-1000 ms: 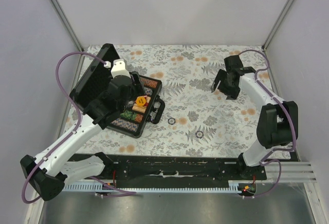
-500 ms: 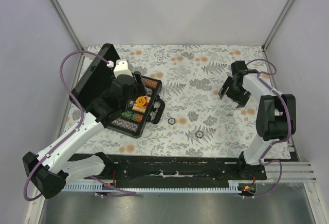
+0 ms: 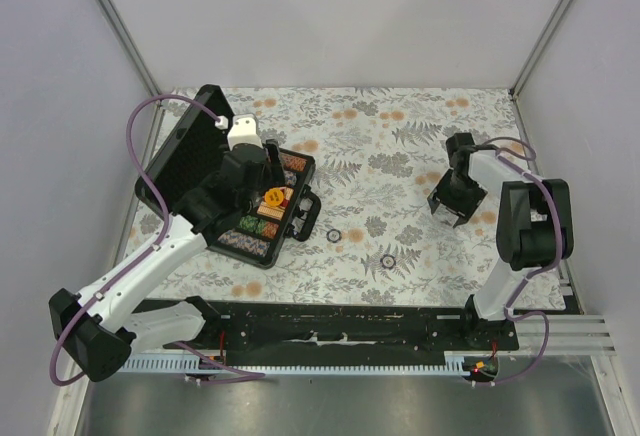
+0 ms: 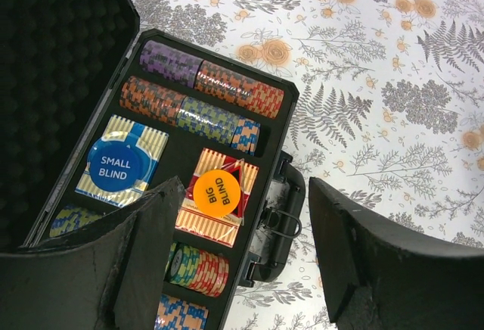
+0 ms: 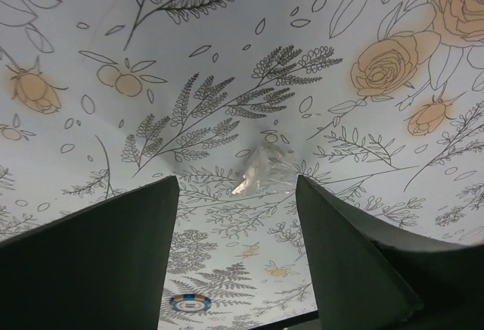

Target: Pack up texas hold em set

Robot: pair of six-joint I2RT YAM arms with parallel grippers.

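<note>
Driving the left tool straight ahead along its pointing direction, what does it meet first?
Likely the floral table cover beyond the open case, though depth is unclear.

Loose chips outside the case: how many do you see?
2. One chip lies just right of the case handle; the other chip lies farther right, nearer the arms. More may hide behind the lid.

Briefcase (image 4: 274, 137) shell black, matt, plastic-looking; lid lining (image 4: 53, 73) dimpled black foam, matt; chip rows (image 4: 200, 95) smooth, faint sheen; blind discs (image 4: 119, 166) glossy plastic; table (image 3: 400, 136) cover matt floral print, puckered around a shiny clear scrap (image 5: 261, 169).
</note>
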